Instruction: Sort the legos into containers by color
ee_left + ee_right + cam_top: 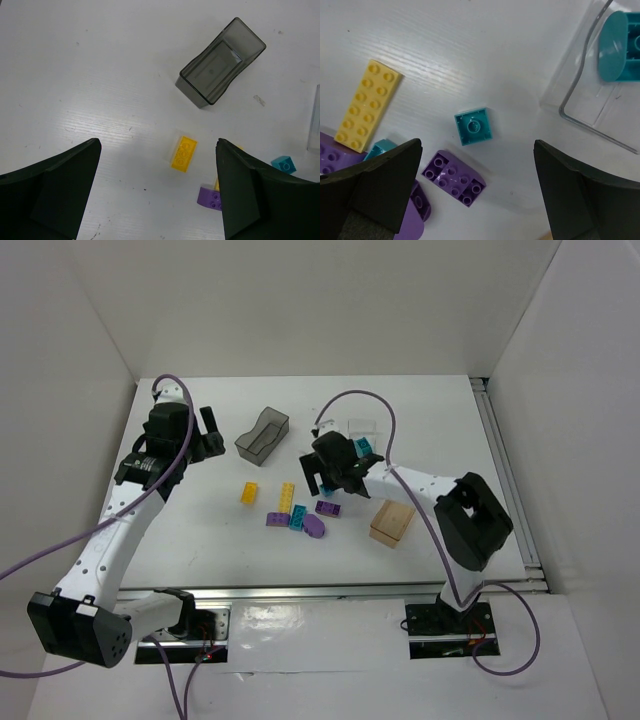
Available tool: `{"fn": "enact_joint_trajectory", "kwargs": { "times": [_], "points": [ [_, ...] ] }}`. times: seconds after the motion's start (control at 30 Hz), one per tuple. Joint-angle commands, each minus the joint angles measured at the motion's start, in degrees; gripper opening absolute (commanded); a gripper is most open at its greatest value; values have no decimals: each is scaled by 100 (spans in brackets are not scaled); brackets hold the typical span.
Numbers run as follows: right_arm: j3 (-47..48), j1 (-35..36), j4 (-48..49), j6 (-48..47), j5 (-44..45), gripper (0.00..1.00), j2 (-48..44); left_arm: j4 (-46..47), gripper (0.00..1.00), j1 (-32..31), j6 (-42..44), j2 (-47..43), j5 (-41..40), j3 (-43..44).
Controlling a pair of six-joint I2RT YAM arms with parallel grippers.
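Both tools stand wide, nothing in either. The right tool [476, 147] hangs over a small teal brick [473, 126] lying on the worktop [470, 50] at mid-frame; the clear container [555, 95], upper right, holds a teal piece [615, 45]. The left tool [158, 145] hangs above a yellow brick [184, 153], the dark grey container [220, 65] at upper right. Seen from overhead, the amber container [392, 523] sits right of the loose legos [298, 517].

a robotics lab cell: white panels [300, 300] enclose a white table [440, 410], left arm [110, 530] and right arm [440, 495] bolted at its near aluminium rail [320, 590], cables [355, 393] trailing.
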Motion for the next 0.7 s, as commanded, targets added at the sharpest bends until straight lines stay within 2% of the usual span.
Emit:
{"fn": "enact_joint_trajectory", "kwargs": {
  "times": [0.0,0.23,0.33,0.53,0.57,0.63,0.67],
  "points": [
    [28,-53,424,-121,-312,100,242,62,99,31,-53,-8,38,128],
    [230,-53,371,-183,-419,100,866,62,99,31,-53,45,38,128],
    [336,-53,371,-183,-366,93,1051,62,99,31,-53,45,-23,128],
    [441,-53,433,-236,-366,74,1227,62,99,31,-1,45,-24,128],
    [502,-53,433,-236,-305,62,1227,62,99,31,-1,45,-24,128],
    [556,-53,372,-236,-304,52,1227,62,99,31,51,45,-24,128],
    [608,-53,310,-236,-243,41,1227,62,99,31,52,45,-24,181]
  ]
}}
